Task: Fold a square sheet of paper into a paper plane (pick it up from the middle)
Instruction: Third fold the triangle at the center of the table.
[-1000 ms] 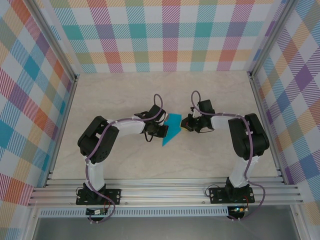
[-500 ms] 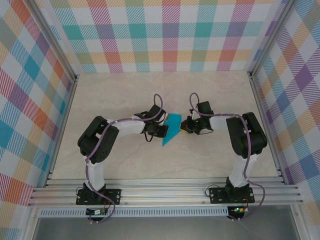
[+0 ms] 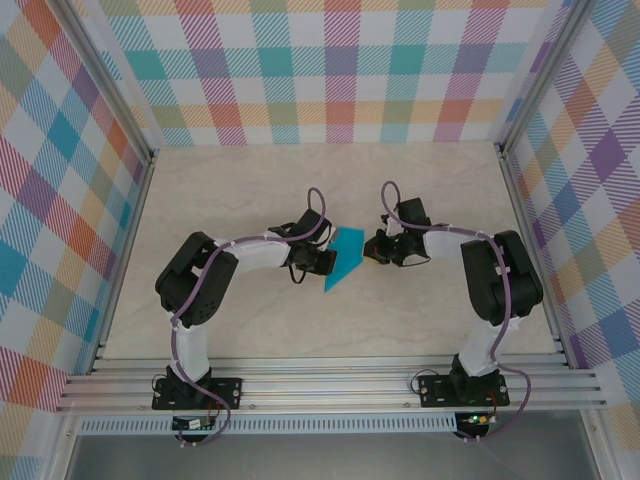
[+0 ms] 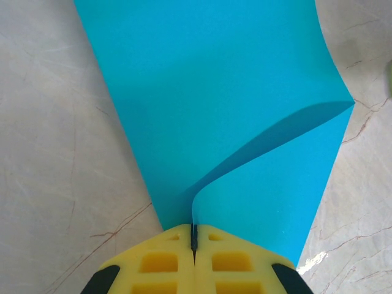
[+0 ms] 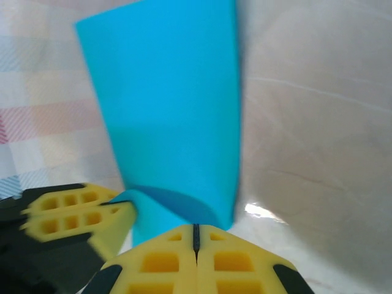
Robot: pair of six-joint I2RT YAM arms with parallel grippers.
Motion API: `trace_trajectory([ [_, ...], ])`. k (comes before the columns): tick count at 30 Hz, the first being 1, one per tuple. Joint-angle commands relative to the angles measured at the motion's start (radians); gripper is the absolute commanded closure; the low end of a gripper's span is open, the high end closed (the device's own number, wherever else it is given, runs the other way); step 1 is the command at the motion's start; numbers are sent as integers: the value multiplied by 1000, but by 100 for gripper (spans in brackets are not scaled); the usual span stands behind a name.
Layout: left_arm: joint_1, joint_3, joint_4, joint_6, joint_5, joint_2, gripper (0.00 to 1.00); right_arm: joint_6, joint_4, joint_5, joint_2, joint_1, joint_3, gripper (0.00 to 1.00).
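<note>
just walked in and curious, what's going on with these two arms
Both arms meet over a partly folded square sheet of paper. The left gripper is shut on a raised flap of it. The right gripper is shut at the opposite edge; whether it pinches the sheet is unclear.

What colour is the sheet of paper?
Plain teal-blue paper, best seen in the left wrist view.

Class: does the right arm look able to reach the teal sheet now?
Likely yes: the right gripper, shut, sits at the sheet's edge, nothing between; the left gripper pinches its other edge.
</note>
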Motion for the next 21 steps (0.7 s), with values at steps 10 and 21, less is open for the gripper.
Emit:
trace_trajectory([
  [10,7,-46,-118,19,-10,76,100,-13,-7,-54,82,72,68,99],
  [21,7,-44,-131,-9,-18,22,90,-34,-30,-18,155,72,61,100],
])
